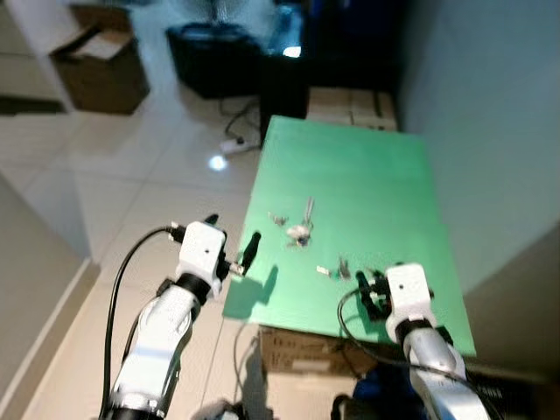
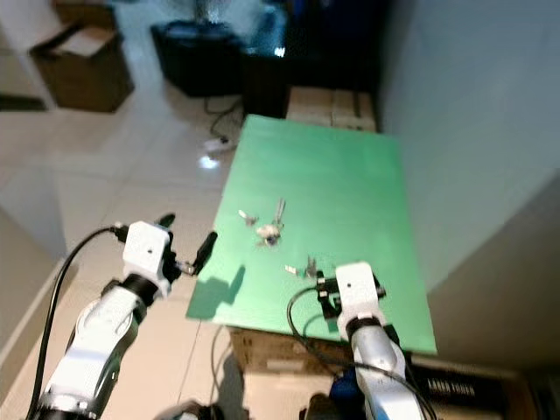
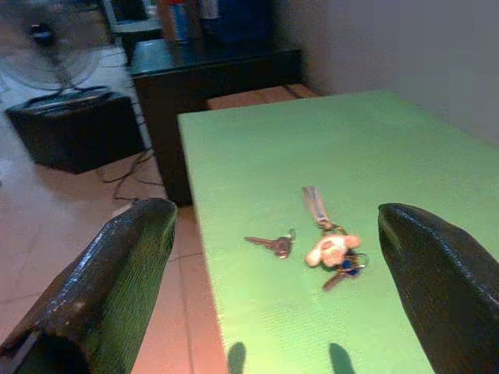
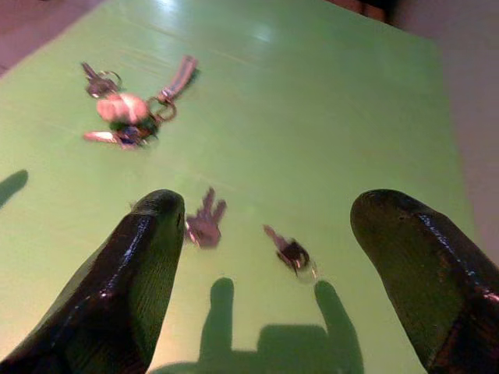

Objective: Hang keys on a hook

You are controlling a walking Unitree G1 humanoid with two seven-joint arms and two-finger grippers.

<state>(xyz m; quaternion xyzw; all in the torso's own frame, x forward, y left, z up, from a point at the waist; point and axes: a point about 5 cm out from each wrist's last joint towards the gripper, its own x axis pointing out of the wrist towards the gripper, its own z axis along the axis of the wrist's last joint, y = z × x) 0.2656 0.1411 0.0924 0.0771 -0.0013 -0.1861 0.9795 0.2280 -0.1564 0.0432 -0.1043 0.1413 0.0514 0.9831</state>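
Early stage: pink-charmed bunch of metal keys (image 1: pixel 300 231) lying untouched mid green table (image 1: pixel 367 166); small loose keys (image 4: pixel 204 226) nearby. Left gripper (image 1: pixel 245 254) and right gripper (image 4: pixel 265 257) spread open, empty. Grasping and hanging remaining.

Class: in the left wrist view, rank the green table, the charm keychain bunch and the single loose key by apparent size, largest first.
1. Green table.
2. Charm keychain bunch.
3. Single loose key.
The keys lie side by side, so nearness barely skews them.
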